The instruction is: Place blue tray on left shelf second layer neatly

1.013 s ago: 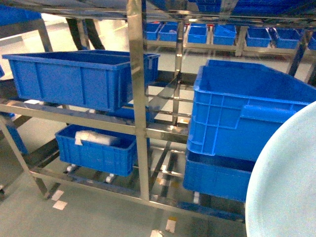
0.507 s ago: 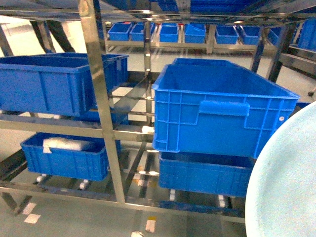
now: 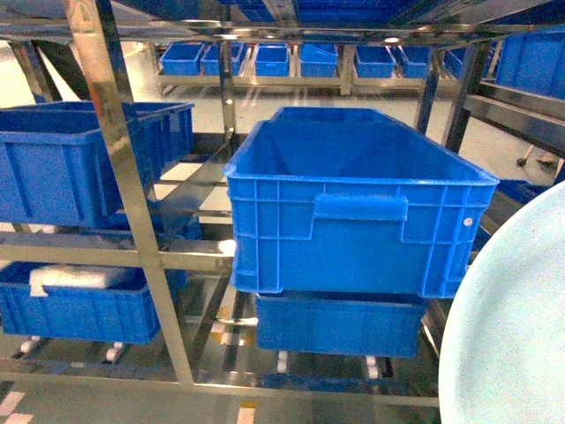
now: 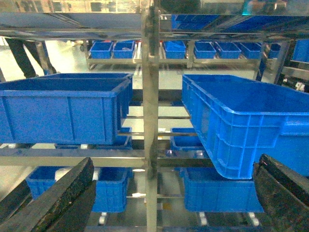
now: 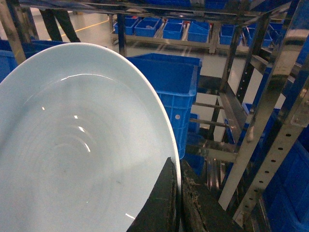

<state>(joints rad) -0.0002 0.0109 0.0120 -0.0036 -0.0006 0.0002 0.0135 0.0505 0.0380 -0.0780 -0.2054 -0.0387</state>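
Observation:
The blue tray point(image 3: 516, 340), a pale sky-blue round dish, fills the bottom right of the head view, standing on edge. In the right wrist view the tray point(image 5: 82, 145) takes up the left half, and my right gripper point(image 5: 177, 203) is shut on its rim. The left shelf's second layer shows as a steel rail point(image 3: 62, 251) left of a shiny post point(image 3: 132, 203), and a deep blue crate point(image 3: 71, 163) sits on it. My left gripper point(image 4: 176, 164) hangs open before the rack with nothing between its black fingers point(image 4: 63, 193). Neither gripper shows in the head view.
A big blue crate point(image 3: 353, 203) sits on the middle tier right of the post, above another crate point(image 3: 340, 322). A low crate point(image 3: 75, 305) holds a white bundle. A perforated steel post point(image 5: 275, 145) stands close on the right. Someone's legs point(image 5: 60, 19) are behind.
The head view has swung to the right: the post and crates have slid leftward across the picture. The tray stays at the bottom right.

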